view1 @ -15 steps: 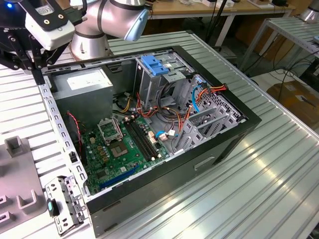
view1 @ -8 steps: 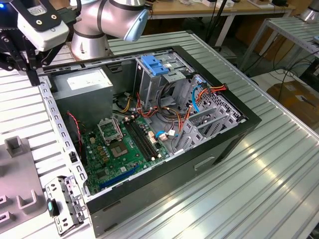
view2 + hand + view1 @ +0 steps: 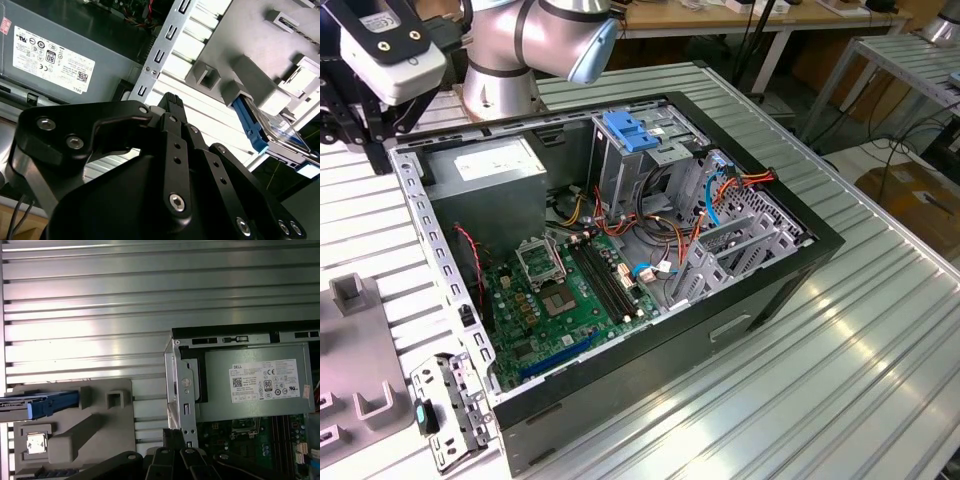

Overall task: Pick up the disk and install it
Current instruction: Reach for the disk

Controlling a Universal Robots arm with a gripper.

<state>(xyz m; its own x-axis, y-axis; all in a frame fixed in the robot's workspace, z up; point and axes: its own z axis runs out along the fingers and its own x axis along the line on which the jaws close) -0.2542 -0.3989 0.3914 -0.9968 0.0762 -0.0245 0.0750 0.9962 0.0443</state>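
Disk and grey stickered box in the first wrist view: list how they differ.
Place: the disk rests on a grey holder outside the computer case; the grey box sits inside that case. Look: the disk carries blue side rails; the grey box is plain grey with a white sticker. Size: the disk looks slim, the grey box far bulkier. Both are rectangular.

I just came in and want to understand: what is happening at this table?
A robot arm stands beside an open computer case. Its gripper hovers at the case's edge, near a grey holder on the table. The disk lies in that holder, not yet picked up or installed.
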